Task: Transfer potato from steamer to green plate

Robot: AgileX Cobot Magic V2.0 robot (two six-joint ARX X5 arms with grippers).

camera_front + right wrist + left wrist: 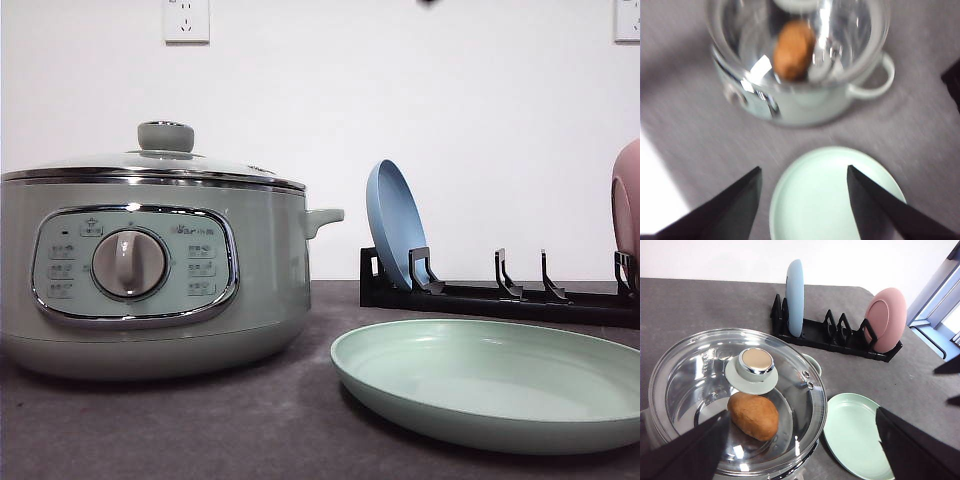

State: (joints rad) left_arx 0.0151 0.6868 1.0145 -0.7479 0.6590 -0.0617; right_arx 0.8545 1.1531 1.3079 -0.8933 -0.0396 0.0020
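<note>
Potato (753, 415) inside steamer (150, 270) under shut glass lid (695, 390), long axis slanting across pot floor; left end effector (802, 440) spread wide, empty, short of lid, nearer; right end effector (804, 200) likewise released, above green plate (835, 195).

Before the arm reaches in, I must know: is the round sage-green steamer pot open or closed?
Closed. The glass lid sits on the steamer, and the potato shows through it.

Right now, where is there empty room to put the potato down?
The green plate is bare. Grey table lies open behind the steamer. The rack is crowded with the blue plate and pink plate.
</note>
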